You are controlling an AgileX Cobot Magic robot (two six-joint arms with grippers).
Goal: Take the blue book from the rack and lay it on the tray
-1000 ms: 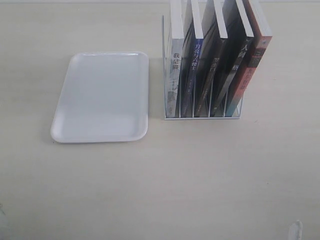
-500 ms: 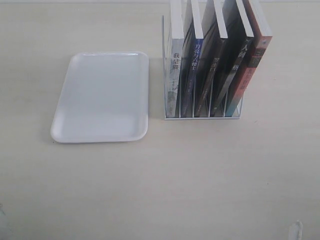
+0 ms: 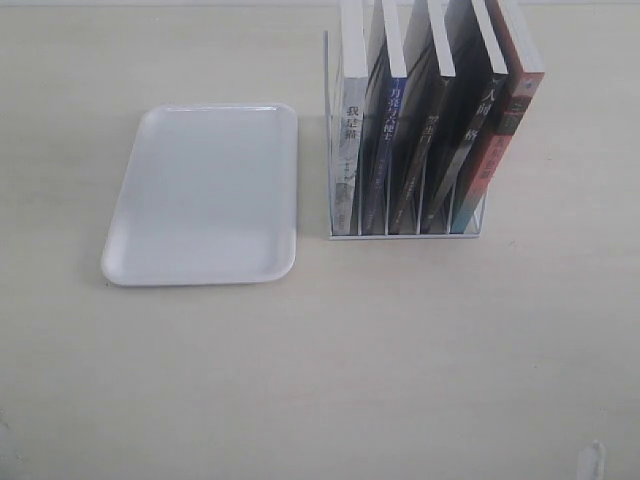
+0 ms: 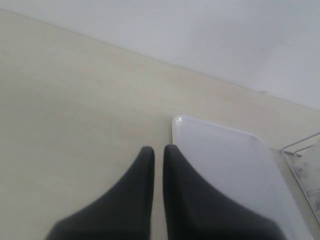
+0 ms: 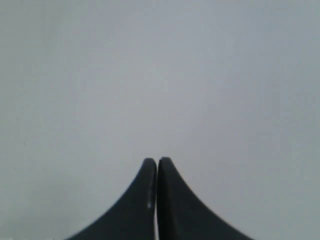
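Note:
The blue book (image 3: 391, 108) stands upright in the second slot from the left of the white wire rack (image 3: 400, 236), its blue spine facing the camera. The flat white tray (image 3: 205, 190) lies bare to the left of the rack, a little apart from it. Neither gripper shows in the exterior view. In the left wrist view my left gripper (image 4: 159, 149) is shut on nothing, hanging over the table beside a corner of the tray (image 4: 225, 160), with a bit of the rack (image 4: 305, 150) at the edge. My right gripper (image 5: 157, 161) is shut on nothing and faces a plain grey surface.
A white-spined book (image 3: 350, 125) stands left of the blue one. Two black-spined books (image 3: 430, 135) and a red-and-teal-spined book (image 3: 505, 125) fill the slots to its right. The pale wooden table (image 3: 330, 360) stretches in front of the tray and rack.

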